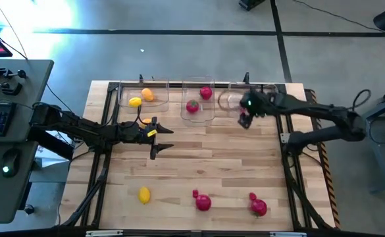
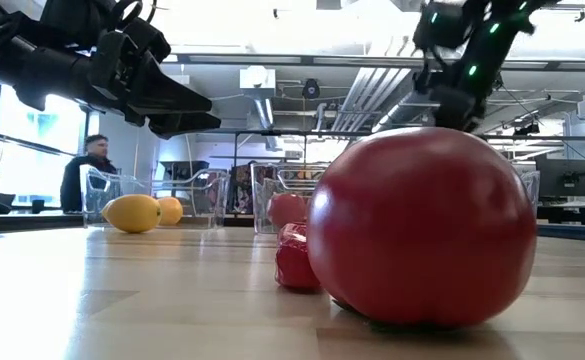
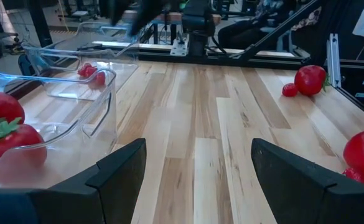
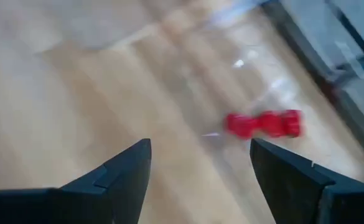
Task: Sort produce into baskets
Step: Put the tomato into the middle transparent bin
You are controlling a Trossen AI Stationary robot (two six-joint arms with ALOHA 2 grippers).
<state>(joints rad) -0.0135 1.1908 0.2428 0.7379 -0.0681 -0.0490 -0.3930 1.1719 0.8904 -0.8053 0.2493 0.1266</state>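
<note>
Red berries (image 4: 264, 124) lie in the right-hand clear bin (image 1: 235, 99) at the surface's far edge, with the right pincer (image 1: 245, 117) open empty above that bin's near rim. Left pincer (image 1: 158, 137) hovers open mid-surface.

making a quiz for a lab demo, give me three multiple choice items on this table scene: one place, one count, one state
1. Where does the right gripper hang?
A. by the right clear plastic basket
B. over the yellow lemon-shaped fruit at the near edge
C. off the table

2. How many round red fruits lie in the middle clear basket?
A. none
B. two
C. five

3. The left gripper is:
A. shut on a lemon
B. open, empty
C. out of view

Answers: 1 A, high view shows it there; 2 B, two red shapes inside; 3 B, wrist view shows fingers apart.
</note>
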